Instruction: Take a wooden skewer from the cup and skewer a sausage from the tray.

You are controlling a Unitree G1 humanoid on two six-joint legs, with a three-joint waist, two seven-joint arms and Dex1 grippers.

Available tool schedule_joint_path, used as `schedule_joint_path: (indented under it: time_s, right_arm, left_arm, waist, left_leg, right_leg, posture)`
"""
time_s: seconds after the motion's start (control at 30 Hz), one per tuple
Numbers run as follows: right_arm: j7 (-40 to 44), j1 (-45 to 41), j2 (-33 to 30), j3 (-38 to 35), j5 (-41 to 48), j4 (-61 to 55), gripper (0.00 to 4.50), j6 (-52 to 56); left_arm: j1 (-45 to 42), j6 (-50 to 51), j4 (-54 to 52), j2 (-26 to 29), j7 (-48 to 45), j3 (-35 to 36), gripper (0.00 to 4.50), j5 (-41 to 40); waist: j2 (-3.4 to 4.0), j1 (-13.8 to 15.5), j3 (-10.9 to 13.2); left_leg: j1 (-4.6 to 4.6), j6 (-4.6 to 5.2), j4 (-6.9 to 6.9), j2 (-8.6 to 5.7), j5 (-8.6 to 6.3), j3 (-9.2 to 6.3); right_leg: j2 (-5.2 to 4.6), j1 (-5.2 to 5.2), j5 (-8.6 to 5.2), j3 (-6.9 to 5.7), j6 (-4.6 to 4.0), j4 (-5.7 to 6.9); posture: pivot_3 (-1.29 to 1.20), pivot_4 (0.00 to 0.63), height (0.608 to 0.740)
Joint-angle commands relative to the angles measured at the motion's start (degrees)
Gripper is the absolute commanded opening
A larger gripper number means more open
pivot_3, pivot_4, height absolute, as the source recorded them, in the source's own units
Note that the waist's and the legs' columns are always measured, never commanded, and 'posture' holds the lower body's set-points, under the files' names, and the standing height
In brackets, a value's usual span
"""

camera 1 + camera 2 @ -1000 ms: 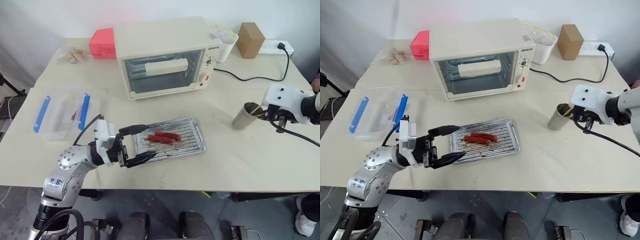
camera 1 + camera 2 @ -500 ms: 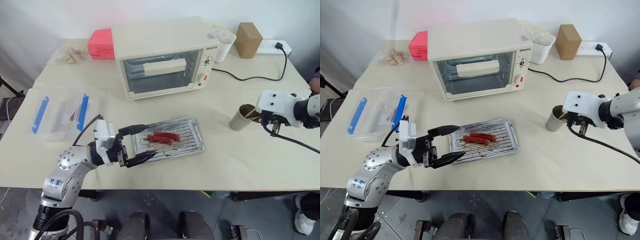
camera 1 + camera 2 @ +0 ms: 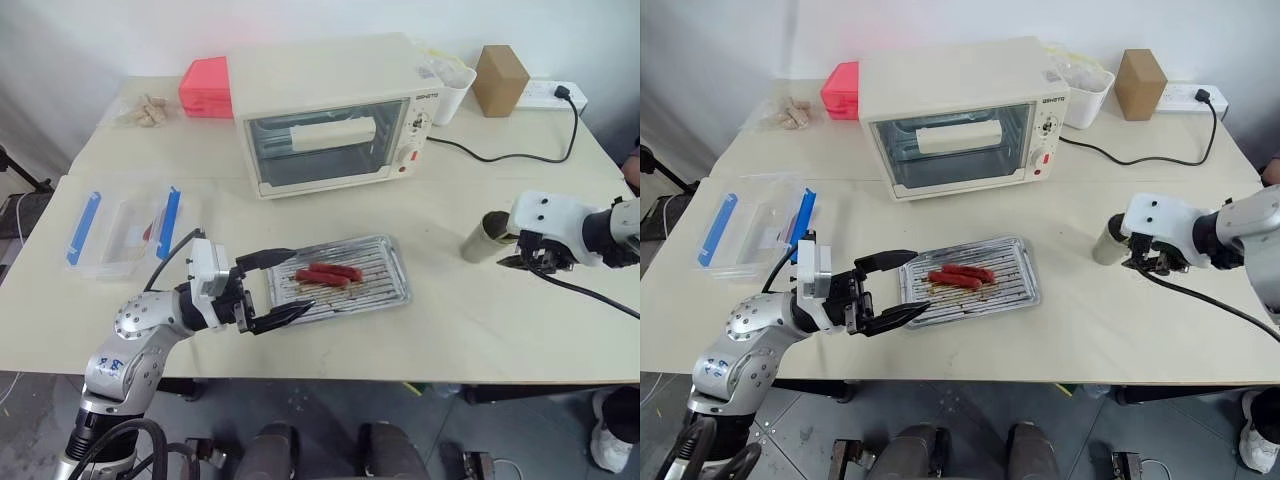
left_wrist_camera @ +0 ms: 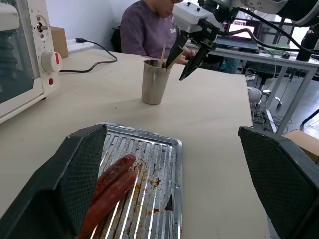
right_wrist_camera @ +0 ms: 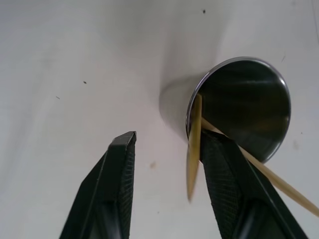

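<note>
Over at the table's (image 3: 470,310) right side, the right gripper (image 5: 167,164) is hovering above the cup (image 3: 487,234), jaws parted and holding nothing; one finger (image 5: 224,169) seems to be brushing the rim. Wooden skewers (image 5: 193,144) are leaning out of the cup. Meanwhile the left gripper (image 3: 285,285) is waiting wide open beside the tray (image 3: 385,285), where sausages (image 3: 328,274) are lying.

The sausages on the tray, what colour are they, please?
Reddish-brown sausages; clearest in the left wrist view.
</note>
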Motion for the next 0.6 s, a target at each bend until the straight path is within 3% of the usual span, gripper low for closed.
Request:
schedule_joint_path:
  time_s: [0.03,0.6]
  right_arm:
    - [0.2,-1.4,-1.1,-3.0,0.6,-1.1,2.0,-0.5]
    - [0.7,-5.8,-0.1,-1.3,-1.5,1.8,2.0,-2.0]
  left_arm:
    - [0.2,-0.5,-0.9,0.5,-0.1,1.0,4.5,-0.1]
    - [-0.3,-0.8,-0.4,0.2,-0.1,0.7,4.5,0.2]
  waist:
    - [0.0,0.0,0.0]
    - [0.01,0.0,0.0]
  left_leg:
    - [0.0,0.0,0.0,0.0,0.0,0.0]
    - [0.0,0.0,-0.01,0.0,0.0,0.0]
  right_leg:
    - [0.0,0.0,0.0,0.0,0.0,0.0]
    - [-0.01,-0.01,0.0,0.0,0.0,-0.01]
  posture:
    - [0.0,0.15,0.74]
    - [0.0,0.15,0.74]
